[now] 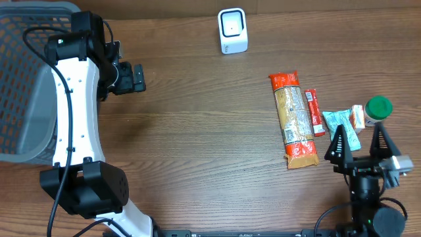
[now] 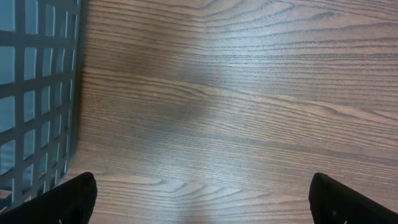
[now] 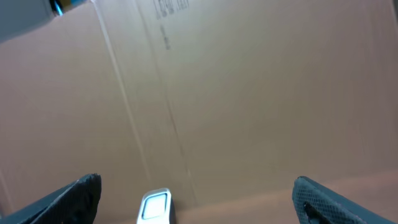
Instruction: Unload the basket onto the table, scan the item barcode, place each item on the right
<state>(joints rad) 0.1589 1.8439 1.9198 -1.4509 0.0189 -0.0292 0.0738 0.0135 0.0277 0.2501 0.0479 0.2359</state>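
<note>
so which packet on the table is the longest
The orange-ended packet, leftmost of the group; the red bar and teal pouch beside it are clearly shorter.

I see the left arm (image 1: 72, 112), left of frame: white link, black joints, black cable. Right gripper (image 1: 359, 128), lower right: black triangular fingers.

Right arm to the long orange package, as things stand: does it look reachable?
Probably yes. The right gripper is open near the long orange package, which lies flat with nothing on top. The red stick, close along the side facing the gripper, may crowd a finger.
</note>
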